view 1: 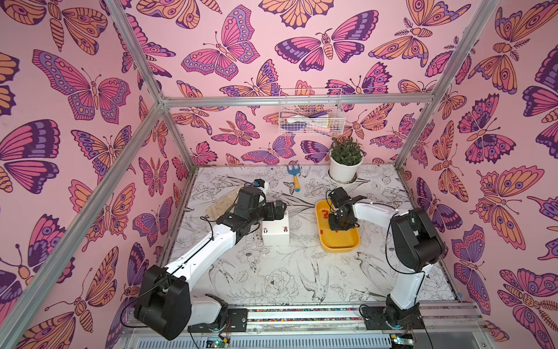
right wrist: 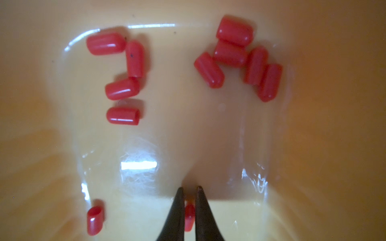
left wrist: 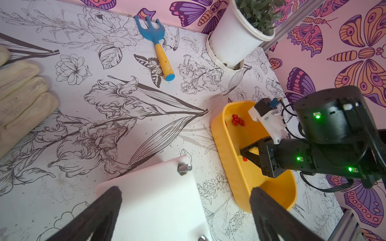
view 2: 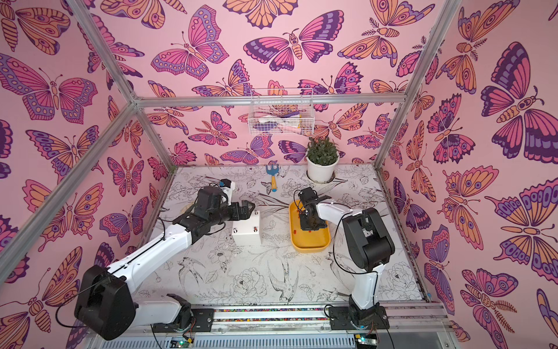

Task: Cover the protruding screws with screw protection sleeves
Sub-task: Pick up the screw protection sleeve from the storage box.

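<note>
A white box (view 1: 275,238) stands mid-table with protruding screws at its top corners. Two bare silvery screws show in the left wrist view. The front-right screw (view 1: 285,229) looks reddish. My left gripper (left wrist: 187,194) hovers open over the box top, holding nothing. My right gripper (right wrist: 190,188) reaches down into the yellow tray (view 1: 341,249). It is shut on one red screw protection sleeve (right wrist: 189,215), pinched between its fingertips just above the tray floor. Several loose sleeves (right wrist: 234,56) lie farther along the tray, and one sleeve (right wrist: 95,219) lies beside the gripper.
A potted plant (view 1: 345,163) stands at the back right. A blue and yellow hand rake (view 1: 294,178) lies beside it. A beige glove (left wrist: 20,94) lies at the left behind my left arm. A wire basket (view 1: 311,111) hangs on the back wall.
</note>
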You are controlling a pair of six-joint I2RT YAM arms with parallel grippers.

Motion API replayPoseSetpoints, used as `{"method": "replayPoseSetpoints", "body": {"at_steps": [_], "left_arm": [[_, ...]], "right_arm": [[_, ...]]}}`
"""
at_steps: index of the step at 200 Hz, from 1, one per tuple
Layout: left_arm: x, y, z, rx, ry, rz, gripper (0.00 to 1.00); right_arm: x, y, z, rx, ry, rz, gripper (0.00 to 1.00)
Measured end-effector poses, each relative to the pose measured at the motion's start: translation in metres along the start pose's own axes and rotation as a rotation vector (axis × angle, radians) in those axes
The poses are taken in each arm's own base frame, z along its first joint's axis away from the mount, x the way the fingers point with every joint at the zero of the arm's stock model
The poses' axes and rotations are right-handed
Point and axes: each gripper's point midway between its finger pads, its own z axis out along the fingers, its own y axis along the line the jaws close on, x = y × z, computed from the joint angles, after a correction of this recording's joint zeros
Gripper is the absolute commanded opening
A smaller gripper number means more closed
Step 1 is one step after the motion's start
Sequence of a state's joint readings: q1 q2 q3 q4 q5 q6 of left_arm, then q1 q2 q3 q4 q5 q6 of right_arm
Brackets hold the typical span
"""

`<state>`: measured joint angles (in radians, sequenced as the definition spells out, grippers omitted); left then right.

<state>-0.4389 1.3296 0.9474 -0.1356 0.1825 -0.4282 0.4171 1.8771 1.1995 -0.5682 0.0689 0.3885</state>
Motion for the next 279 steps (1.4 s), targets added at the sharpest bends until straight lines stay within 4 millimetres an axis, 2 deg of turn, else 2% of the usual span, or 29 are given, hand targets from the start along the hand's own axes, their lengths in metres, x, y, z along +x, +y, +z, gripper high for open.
{"method": "replayPoseSetpoints", "body": {"at_steps": [127, 192, 279], "left_arm": [[0.000, 0.000, 0.000, 0.001, 0.000, 0.000, 0.98], [0.002, 0.000, 0.002, 0.002, 0.008, -0.001, 0.98], [0.003, 0.000, 0.004, 0.003, 0.014, -0.002, 0.98]], "right_arm": [[0.004, -0.002, -0.004, 0.006, 0.014, -0.012, 0.11], [-0.004, 0.001, -0.012, -0.001, -0.005, -0.023, 0.11], [-0.002, 0.000, -0.013, 0.002, 0.002, -0.023, 0.19]]}}
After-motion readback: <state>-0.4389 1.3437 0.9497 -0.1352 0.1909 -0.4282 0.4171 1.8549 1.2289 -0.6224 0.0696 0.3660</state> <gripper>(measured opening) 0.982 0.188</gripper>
